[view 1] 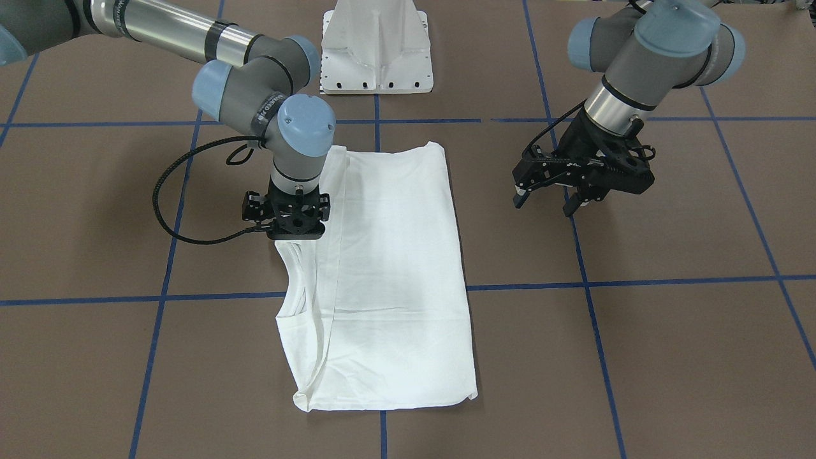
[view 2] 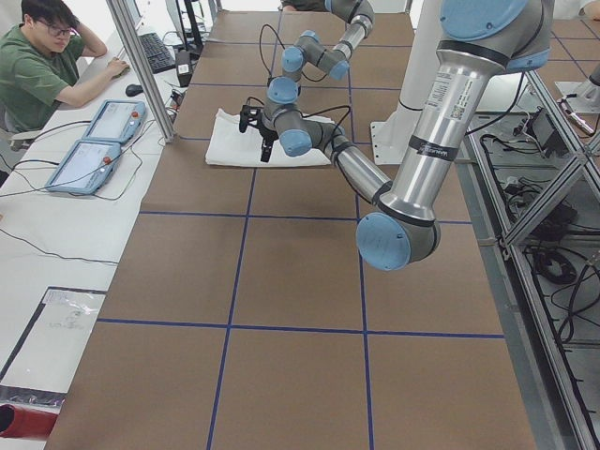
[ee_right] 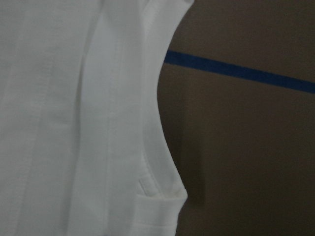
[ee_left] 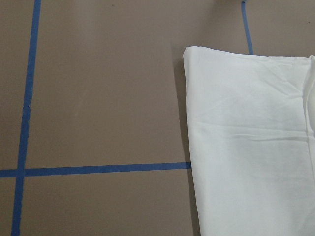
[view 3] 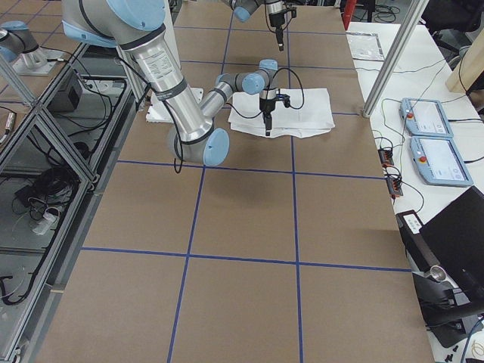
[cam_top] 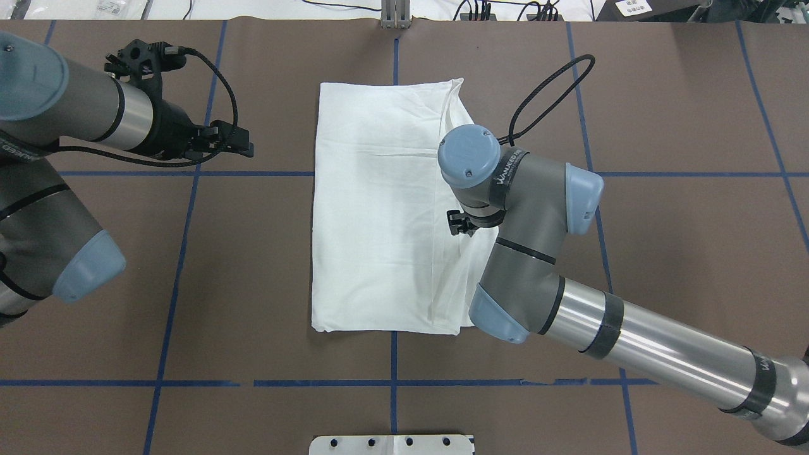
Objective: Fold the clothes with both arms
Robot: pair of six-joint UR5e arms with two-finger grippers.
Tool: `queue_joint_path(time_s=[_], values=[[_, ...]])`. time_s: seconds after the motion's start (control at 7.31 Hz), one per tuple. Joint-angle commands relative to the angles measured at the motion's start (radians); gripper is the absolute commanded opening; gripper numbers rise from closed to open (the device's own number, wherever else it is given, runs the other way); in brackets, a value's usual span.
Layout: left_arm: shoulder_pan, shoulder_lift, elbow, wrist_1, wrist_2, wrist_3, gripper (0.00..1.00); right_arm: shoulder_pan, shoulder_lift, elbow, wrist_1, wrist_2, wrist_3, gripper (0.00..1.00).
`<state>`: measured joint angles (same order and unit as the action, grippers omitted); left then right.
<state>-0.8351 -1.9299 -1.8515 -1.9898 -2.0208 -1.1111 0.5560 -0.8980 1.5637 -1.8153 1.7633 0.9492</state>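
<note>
I made out white lettering (cam_top: pixel 505 175) on the right arm's (cam_top: pixel 537 253) grey wrist housing, perhaps "WANJEED", but could not read it surely. Small print (view 2: pixel 431 141) on the left arm's (view 2: pixel 417 173) silver tube was illegible.

**One wrist down, one held aside**

The right arm (view 1: pixel 159 32) reaches in, right gripper (view 1: pixel 294 224) pointing straight down, its tips hidden beneath it. The left arm (view 1: pixel 644 57) hangs aside, left gripper (view 1: pixel 544 205) tilted, jaws spread apart.

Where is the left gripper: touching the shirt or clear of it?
Apart. The overhead view shows bare table between the left gripper and the shirt.
</note>
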Motion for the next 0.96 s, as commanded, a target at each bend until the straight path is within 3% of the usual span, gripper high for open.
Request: queue_joint_path(time_s=[0.0, 0.55, 0.82], values=[[0.005, -0.001, -0.002, 0.000, -0.001, -0.001, 1.00, 0.008, -0.112, 0.109, -0.016, -0.001, -0.040, 1.00], [0.005, -0.004, -0.002, 0.003, -0.001, -0.001, 1.00, 0.012, -0.105, 0.241, -0.010, 0.022, -0.044, 1.00], [0.005, -0.004, -0.002, 0.003, -0.001, -0.001, 1.00, -0.083, -0.062, 0.254, -0.001, 0.004, -0.027, 1.00]])
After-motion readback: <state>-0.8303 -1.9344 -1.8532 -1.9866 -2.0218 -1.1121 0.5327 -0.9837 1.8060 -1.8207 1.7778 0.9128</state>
